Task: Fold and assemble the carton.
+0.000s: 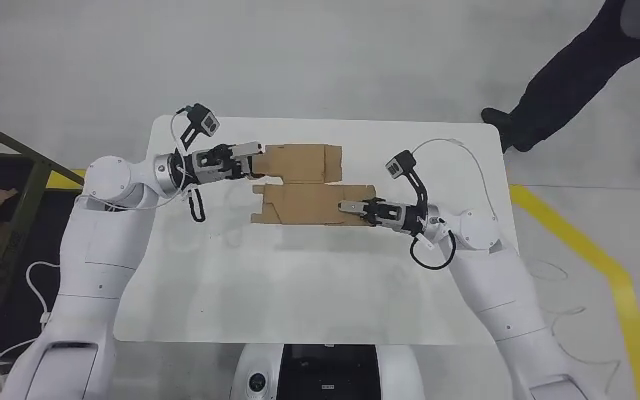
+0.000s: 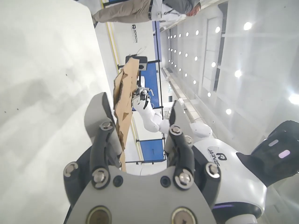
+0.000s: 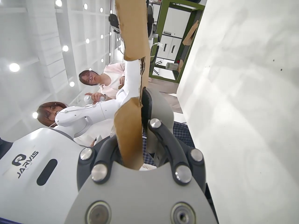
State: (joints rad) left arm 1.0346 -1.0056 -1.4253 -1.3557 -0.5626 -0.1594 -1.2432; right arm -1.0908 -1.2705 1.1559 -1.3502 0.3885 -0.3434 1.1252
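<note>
The carton (image 1: 300,180) is plain brown cardboard on both faces. Under it the desk (image 1: 300,290) is white, mottled with faint grey smudges and a few dark specks. The left pincer (image 2: 139,101) has matte grey fingers lined with black pads, black linkage bars and bright silver bolts on a silver-grey plate; the right pincer (image 1: 347,208) wears the same colours. The floor (image 1: 400,50) is pale grey, crossed by a yellow stripe (image 1: 565,225). A frame (image 3: 186,4) beyond the desk is olive green.
</note>
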